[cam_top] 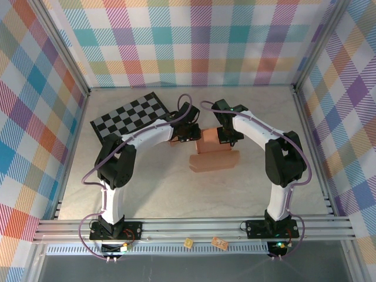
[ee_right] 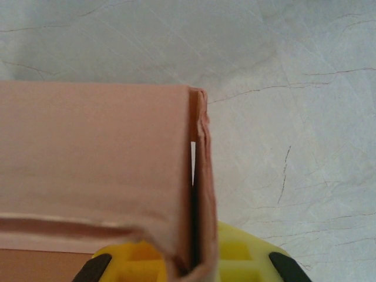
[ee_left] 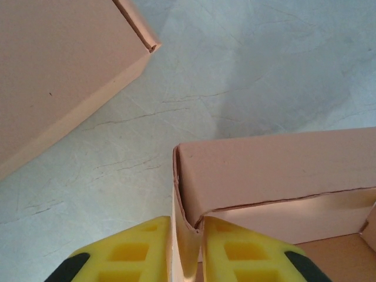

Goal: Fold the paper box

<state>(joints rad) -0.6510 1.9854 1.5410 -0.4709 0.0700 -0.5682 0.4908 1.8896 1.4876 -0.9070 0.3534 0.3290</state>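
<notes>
At the middle of the pale, marbled surface sits the paper box, a salmon-coloured carton with one low, long part lying nearer the arm bases and a taller part rising just behind it. Both arms bend inward over it: the left arm reaches in from the box's left side, the right arm from its right, and their wrists meet at the taller part. A black-and-grey checkerboard lies flat at the far left of the surface, apart from the box and partly under the left arm.

From the left wrist, the yellow left fingers stand close together with a thin upright wall of the box pinched between them, right at a corner where the wall's edge is slightly creased. A folded panel runs off to the right from that corner. Another salmon slab fills the upper left of this view; it is a separate piece of cardboard, with bare surface between it and the box.

From the right wrist, the right fingers are closed down on a doubled wall at the box's corner, two layers pressed together with a thin slit of light between them higher up.
</notes>
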